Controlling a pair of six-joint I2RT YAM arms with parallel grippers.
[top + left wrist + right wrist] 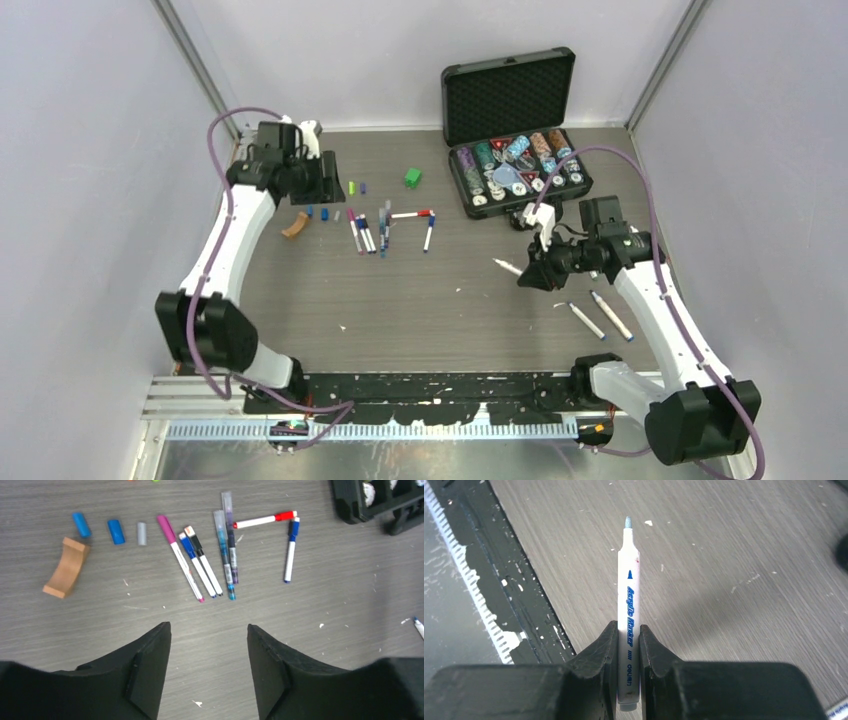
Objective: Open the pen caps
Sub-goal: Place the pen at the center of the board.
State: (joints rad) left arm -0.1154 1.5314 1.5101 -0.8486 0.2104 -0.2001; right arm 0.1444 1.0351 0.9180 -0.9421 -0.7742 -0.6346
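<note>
Closest in, my right claw (628, 632) is clamped on an uncapped pen (629, 580) whose bare tip could smear the table (724, 555) if it slips, while my left claw (209, 635), parted and empty, might scatter the capped pens (200, 567) lying beside three loose pen caps (116, 531).

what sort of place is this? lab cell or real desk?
Most likely a lab test cell: plain walls box in the table on three sides, two robot arms are bolted to a mounting rail at its near edge, and pens and a poker chip case lie out as props.
</note>
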